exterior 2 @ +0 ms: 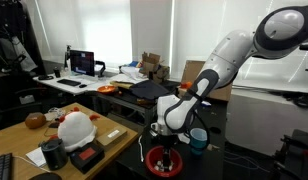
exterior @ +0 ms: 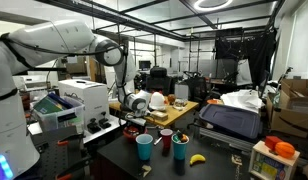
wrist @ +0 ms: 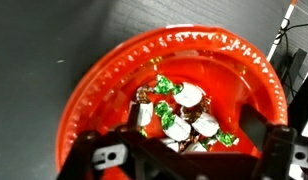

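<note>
A red plastic bowl [wrist: 94, 75] fills the wrist view and holds several wrapped candies [wrist: 184, 110] in white, green and brown foil. My gripper [wrist: 184, 150] hangs right above them, open, with one dark finger [wrist: 94, 155] at each side of the pile and candies between them. In both exterior views the arm reaches down over the bowl [exterior: 134, 131] [exterior 2: 166, 160] on the dark table, and the gripper [exterior 2: 166, 142] is down inside the bowl. I cannot tell whether the fingertips touch the candies.
Beside the bowl stand a blue cup [exterior: 145, 147], a red cup [exterior: 166, 140] and a teal cup [exterior: 181, 150], with a banana [exterior: 198, 158] nearby. A white printer [exterior: 79, 100] and a black case [exterior: 234, 120] flank the area. A white helmet [exterior 2: 76, 127] lies on the wooden desk.
</note>
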Robot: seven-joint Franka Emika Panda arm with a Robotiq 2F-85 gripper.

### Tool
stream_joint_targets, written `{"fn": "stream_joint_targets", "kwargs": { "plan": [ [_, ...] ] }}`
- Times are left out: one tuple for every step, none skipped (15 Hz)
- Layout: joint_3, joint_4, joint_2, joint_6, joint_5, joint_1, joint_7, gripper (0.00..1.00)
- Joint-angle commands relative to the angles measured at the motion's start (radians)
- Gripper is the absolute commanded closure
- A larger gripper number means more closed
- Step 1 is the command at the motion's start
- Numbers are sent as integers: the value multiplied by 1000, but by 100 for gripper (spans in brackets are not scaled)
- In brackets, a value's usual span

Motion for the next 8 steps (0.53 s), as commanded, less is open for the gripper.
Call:
{"fn": "stream_joint_targets", "kwargs": {
  "plan": [
    [18, 21, 16, -27, 17, -3, -41, 0],
    [19, 19, 15, -27, 16, -2, -47, 0],
    [22, 18, 14, -29, 16, -2, -52, 0],
    [22, 17, 13, -30, 16, -2, -52, 0],
    [23, 14, 12, -27, 15, -1, -52, 0],
    [23, 6, 5, -22, 14, 1, -50, 0],
    [19, 1, -1, -16, 10, 6, -44, 0],
    [15, -3, -7, -17, 7, 12, -39, 0]
  ]
}}
